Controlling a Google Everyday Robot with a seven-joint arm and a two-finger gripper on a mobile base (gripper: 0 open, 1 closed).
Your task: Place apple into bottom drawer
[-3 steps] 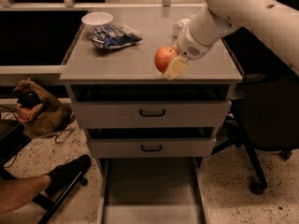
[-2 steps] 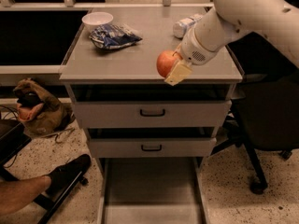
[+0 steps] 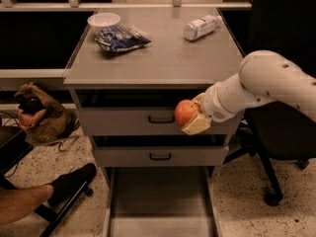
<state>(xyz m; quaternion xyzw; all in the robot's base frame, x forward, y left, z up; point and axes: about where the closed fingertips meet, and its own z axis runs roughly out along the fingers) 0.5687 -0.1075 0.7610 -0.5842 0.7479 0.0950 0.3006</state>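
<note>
While the apple (image 3: 185, 112) hangs before the front of the top drawer (image 3: 133, 121), the step in hand is judged to be the descent to the bottom drawer (image 3: 158, 201), which stands pulled out at 6 o'clock of the fruit. The pincer (image 3: 192, 113) is clamped on the apple, and 1 pale finger (image 3: 197, 126) shows under it. The arm enters from 3 o'clock. To do the step well, carry the fruit toward 6 o'clock, clear of the 2 upper fronts and the handle of the middle drawer (image 3: 160, 156). Centre it between the tray's side walls and let go only when it is low, since a round fruit may roll. The apple lies at 9 o'clock of the wrist, below the edge of the counter (image 3: 163, 58).
</note>
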